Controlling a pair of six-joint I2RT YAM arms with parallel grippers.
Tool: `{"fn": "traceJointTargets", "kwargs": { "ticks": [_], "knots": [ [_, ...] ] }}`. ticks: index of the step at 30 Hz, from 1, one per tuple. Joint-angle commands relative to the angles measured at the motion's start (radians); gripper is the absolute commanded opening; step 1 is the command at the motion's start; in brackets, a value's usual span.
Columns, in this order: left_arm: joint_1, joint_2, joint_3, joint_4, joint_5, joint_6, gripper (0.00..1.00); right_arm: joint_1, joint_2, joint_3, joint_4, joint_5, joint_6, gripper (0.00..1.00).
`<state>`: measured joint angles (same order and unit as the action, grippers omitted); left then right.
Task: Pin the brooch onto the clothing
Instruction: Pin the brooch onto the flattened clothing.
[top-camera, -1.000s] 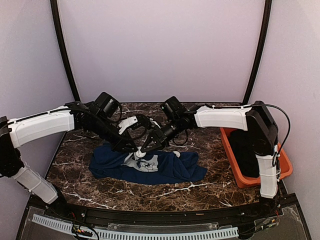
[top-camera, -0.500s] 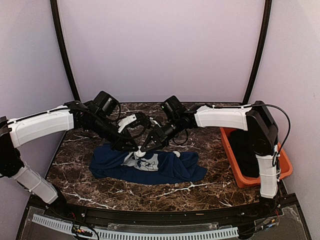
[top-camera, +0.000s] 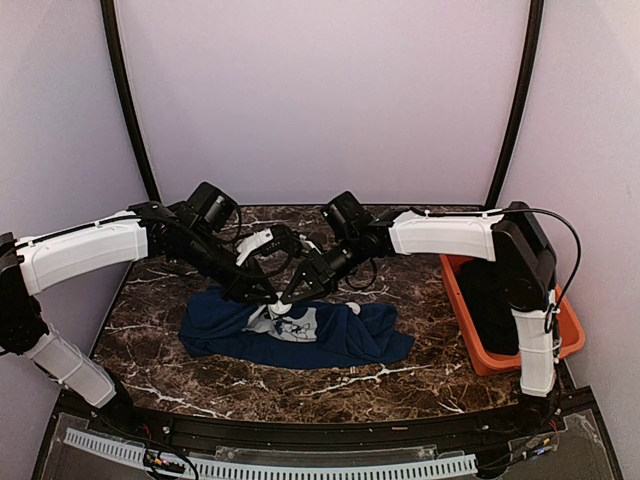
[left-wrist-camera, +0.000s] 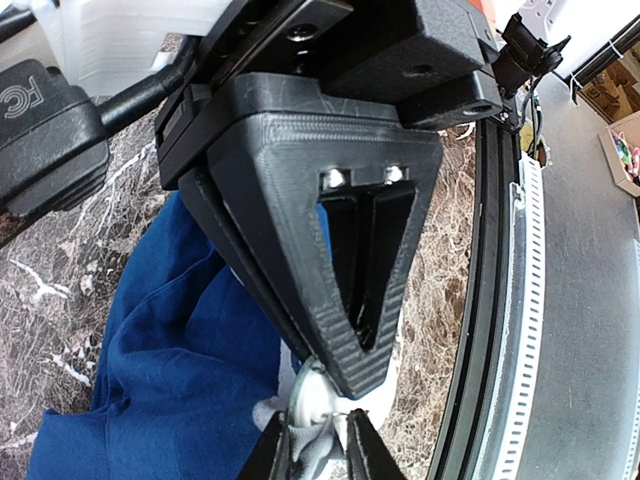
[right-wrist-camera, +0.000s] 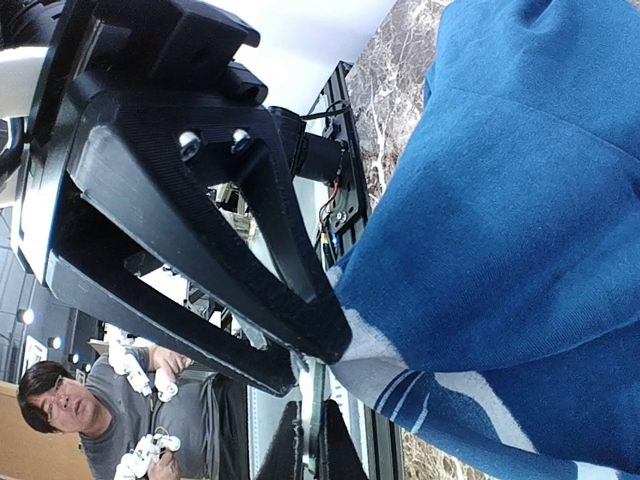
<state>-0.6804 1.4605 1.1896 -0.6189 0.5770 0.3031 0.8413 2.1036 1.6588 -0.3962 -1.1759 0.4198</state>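
With the left end effector clamped on the shirt (right-wrist-camera: 520, 200), hold that fold taut against the right end effector, which seemingly pinches the brooch (left-wrist-camera: 312, 403).

Top external: looking down and forward from high behind the rig, far enough for taking in the whole table (top-camera: 420, 375). Left wrist: riding tight behind left fingers (left-wrist-camera: 270, 200), peering down onto clothing (left-wrist-camera: 190, 340). Right wrist: equally close behind right fingers (right-wrist-camera: 290, 250), viewing rolled sideways. All three sharing one pinched fold of white print.
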Motion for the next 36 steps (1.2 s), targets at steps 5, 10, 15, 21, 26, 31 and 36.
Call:
{"fn": "traceJointTargets", "kwargs": {
  "ticks": [5, 10, 15, 21, 26, 31, 36],
  "knots": [
    [0.000, 0.028, -0.003, -0.014, 0.004, 0.004, 0.19, -0.006, -0.032, 0.027, 0.037, -0.025, -0.001, 0.00],
    [-0.009, 0.042, 0.001, -0.021, 0.000, 0.005, 0.19, -0.007, -0.032, 0.027, 0.037, -0.022, -0.001, 0.00],
    [-0.013, 0.044, 0.001, -0.022, -0.004, 0.004, 0.19, -0.006, -0.028, 0.025, 0.038, -0.020, 0.000, 0.00],
    [-0.017, 0.044, 0.002, -0.021, -0.004, 0.004, 0.19, -0.006, -0.020, 0.027, 0.037, -0.012, 0.008, 0.00],
    [-0.018, 0.036, 0.000, -0.014, 0.003, 0.003, 0.19, -0.007, -0.015, 0.027, 0.037, -0.007, 0.010, 0.00],
    [-0.018, 0.032, -0.001, -0.009, 0.017, 0.003, 0.19, -0.007, -0.013, 0.028, 0.035, -0.003, 0.011, 0.00],
    [-0.017, 0.024, -0.003, -0.004, 0.036, 0.005, 0.19, -0.008, -0.007, 0.028, 0.034, -0.002, 0.014, 0.00]
  ]
}}
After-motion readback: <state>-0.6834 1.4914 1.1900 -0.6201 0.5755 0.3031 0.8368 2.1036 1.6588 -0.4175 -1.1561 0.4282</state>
